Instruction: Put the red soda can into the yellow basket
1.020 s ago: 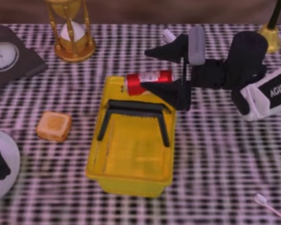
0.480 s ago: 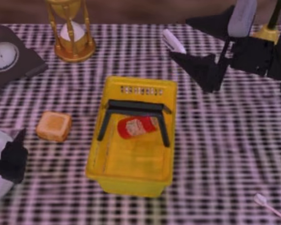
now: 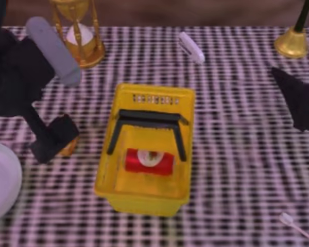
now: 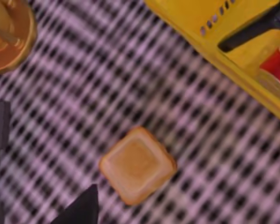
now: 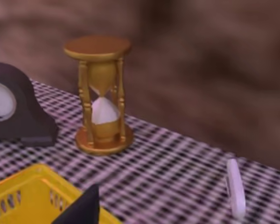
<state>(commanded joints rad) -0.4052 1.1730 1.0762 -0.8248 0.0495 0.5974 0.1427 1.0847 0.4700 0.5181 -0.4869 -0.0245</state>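
Observation:
The red soda can [image 3: 149, 161] lies on its side on the floor of the yellow basket [image 3: 153, 95], toward its near end and just past the dark folding handles [image 3: 147, 117]. Nothing touches it. A slice of the red soda can [image 4: 279, 67] also shows in the left wrist view, inside the yellow basket [image 4: 224, 56]. My left gripper [image 3: 41, 98] hangs open at the table's left, one fingertip [image 3: 51, 144] over a toast-like block. My right gripper [image 3: 301, 103] is open and empty at the right edge, well away from the basket.
A toast-like block [image 4: 137, 165] lies left of the basket. A gold hourglass [image 3: 80, 36] stands at the back left, with a dark mantel clock [image 5: 4, 107] beside it. A white plate [image 3: 0, 180], a white stick [image 3: 190, 47], a brass bell [image 3: 293, 41] and a pink brush [image 3: 298, 226] lie around.
The can left the right gripper at the basket's far rim, dropped in and rolled toward the near end. The right arm pulled back to the right. The left arm swung in over the toast.

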